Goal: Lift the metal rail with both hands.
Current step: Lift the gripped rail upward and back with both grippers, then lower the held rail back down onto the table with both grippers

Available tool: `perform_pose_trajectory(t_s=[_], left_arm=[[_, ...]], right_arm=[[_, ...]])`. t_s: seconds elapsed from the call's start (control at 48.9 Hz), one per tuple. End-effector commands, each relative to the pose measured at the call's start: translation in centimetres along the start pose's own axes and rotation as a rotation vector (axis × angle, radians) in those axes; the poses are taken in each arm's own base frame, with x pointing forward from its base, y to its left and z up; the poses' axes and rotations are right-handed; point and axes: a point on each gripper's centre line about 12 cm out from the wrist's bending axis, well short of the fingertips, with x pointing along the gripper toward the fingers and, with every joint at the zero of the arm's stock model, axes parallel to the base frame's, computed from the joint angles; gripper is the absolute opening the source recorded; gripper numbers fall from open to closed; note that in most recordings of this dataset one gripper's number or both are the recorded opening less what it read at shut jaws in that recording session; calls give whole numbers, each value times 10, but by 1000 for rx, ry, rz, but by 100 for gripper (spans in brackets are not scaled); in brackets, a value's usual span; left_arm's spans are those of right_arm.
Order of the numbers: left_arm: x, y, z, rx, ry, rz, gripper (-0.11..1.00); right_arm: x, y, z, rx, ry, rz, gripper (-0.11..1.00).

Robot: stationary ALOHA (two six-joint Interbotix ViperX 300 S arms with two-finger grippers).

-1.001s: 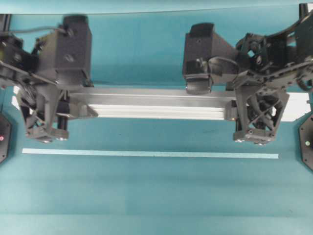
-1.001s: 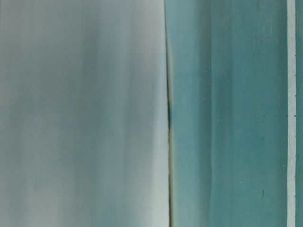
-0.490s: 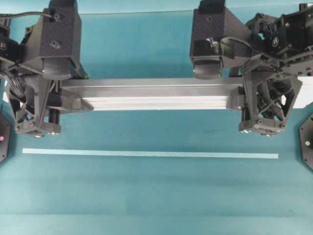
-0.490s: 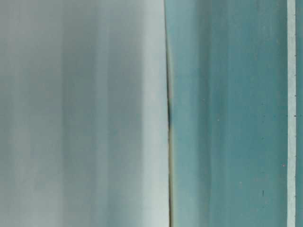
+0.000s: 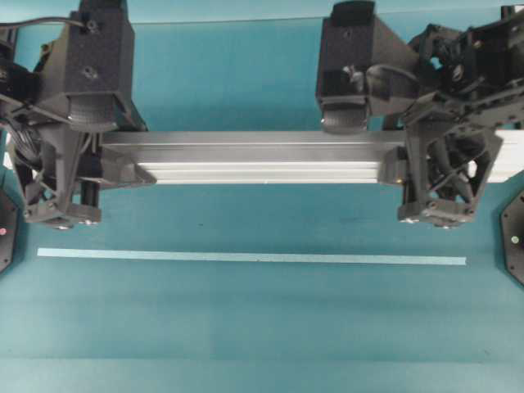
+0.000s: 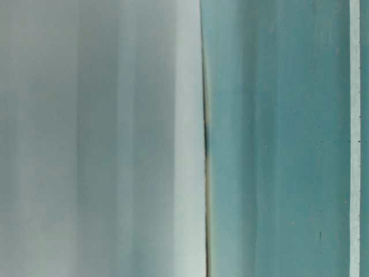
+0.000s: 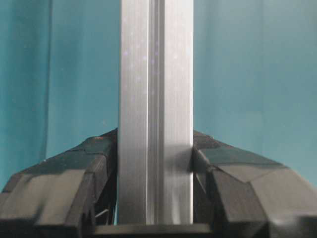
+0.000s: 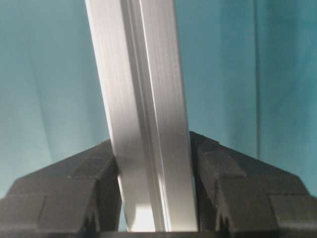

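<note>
The metal rail [image 5: 262, 157] is held crosswise above the far half of the teal tabletop [image 5: 262, 327], parallel to its far edge, apparently raised clear of the surface. The left gripper [image 5: 82, 164] is clamped on the rail's left end, and the right gripper [image 5: 442, 164] is clamped on its right end; in both wrist views the fingers are pressed against the rail's sides. The lifting step is judged to be in hand. An even, level lowering of both arms is called for next, so that the rail is not twisted. A pale flat strip [image 5: 252, 258] lies nearer the front edge, well apart.
</note>
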Motion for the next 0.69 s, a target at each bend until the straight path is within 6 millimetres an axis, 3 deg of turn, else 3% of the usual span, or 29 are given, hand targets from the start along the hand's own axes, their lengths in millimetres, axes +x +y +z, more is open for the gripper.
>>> perform_pose_trajectory(t_s=[0.0,0.49,0.674], left_arm=[[-3,-1,-2,-3,-29,-6,36],[72,2,-51,-14,52,2,36],[109,2,-75,-3,121,3,36]], right_arm=[[7,-1,2,4,-22,-9,38],[103,3,-23,-11,22,4,38],[136,3,-36,-12,45,3,38]])
